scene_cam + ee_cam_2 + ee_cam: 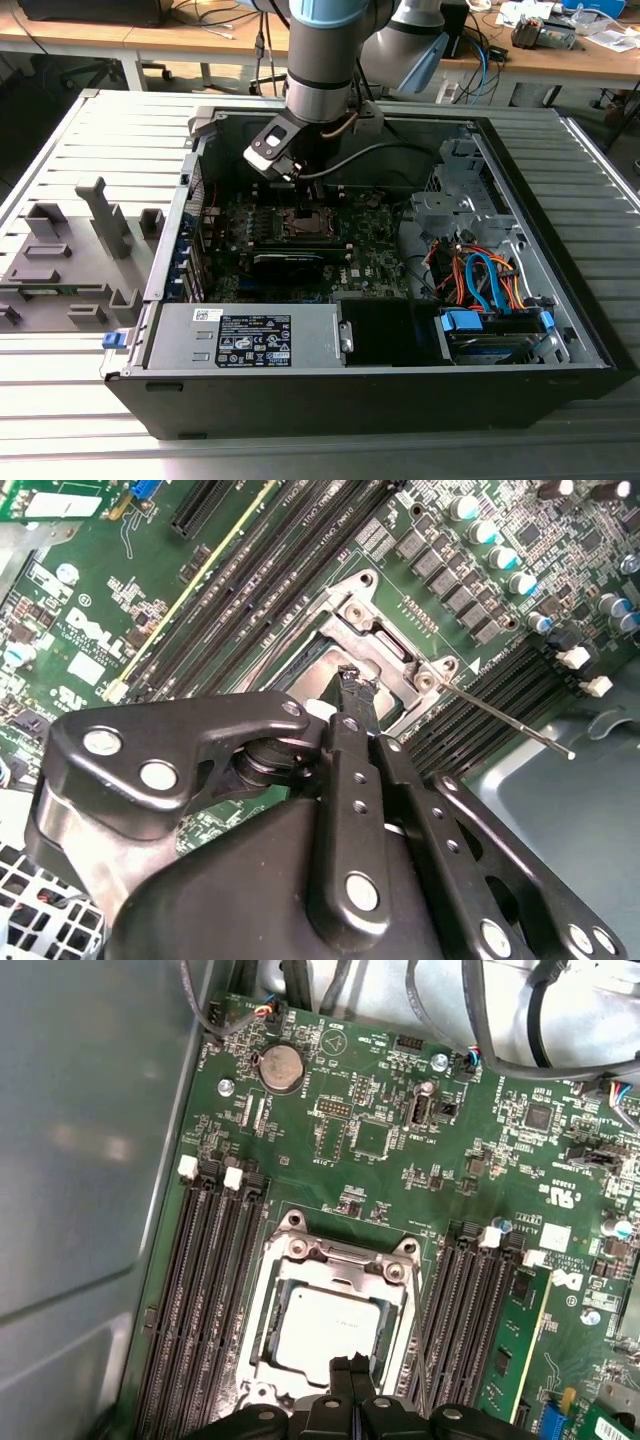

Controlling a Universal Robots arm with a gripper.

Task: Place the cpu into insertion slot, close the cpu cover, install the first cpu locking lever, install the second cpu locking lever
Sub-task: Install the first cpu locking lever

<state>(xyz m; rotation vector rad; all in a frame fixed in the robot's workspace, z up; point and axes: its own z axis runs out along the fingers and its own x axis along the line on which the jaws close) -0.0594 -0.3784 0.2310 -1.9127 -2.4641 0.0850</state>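
Within the square black insertion slot [281,1312], the small flat silver-grey cpu [322,1332] is seated.
Over it the thin silver-grey metal cpu cover [340,1258] is laid flat, so the chip is judged captured. The black gripper [352,1368] is closed on nothing, its joined tips set at the cover's edge, seemingly for pressing. One thin steel locking lever [500,718] is seen angled out above the green circuit board [370,1140], judged unlatched.
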